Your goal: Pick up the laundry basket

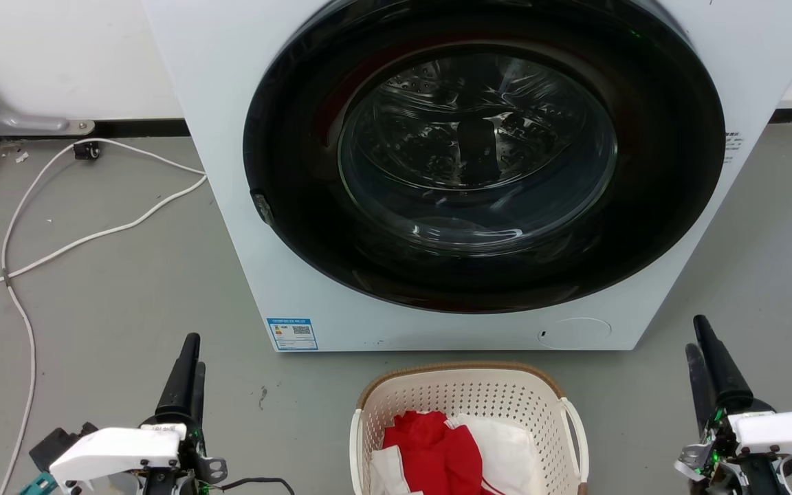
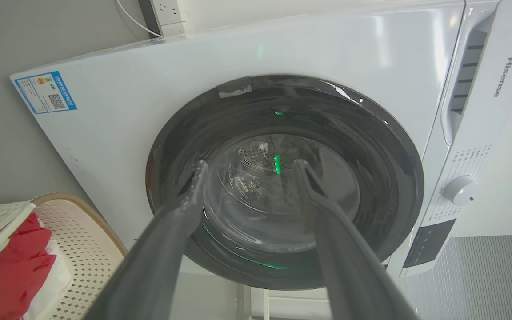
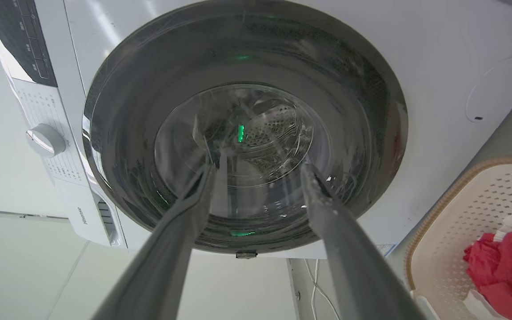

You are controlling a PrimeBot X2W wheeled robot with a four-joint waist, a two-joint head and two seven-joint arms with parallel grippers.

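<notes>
The laundry basket point(image 1: 468, 393) is cream-white perforated plastic with a brown woven-look rim and white loop side handles. It stands on the grey floor at the bottom centre of the head view, just in front of the washing machine, with red and white clothes point(image 1: 437, 443) inside. My left gripper point(image 1: 195, 349) is out to the basket's left and my right gripper point(image 1: 695, 333) out to its right, both well apart from it. In the wrist views the left gripper point(image 2: 249, 166) and right gripper point(image 3: 256, 166) are open and hold nothing. The basket point(image 2: 78, 249) point(image 3: 465, 213) sits at those views' lower corners.
A white front-loading washing machine point(image 1: 224, 227) with a shut dark round glass door point(image 1: 478, 158) stands right behind the basket. White cables point(image 1: 59, 247) trail over the grey floor at the left. A wall with a dark skirting runs behind.
</notes>
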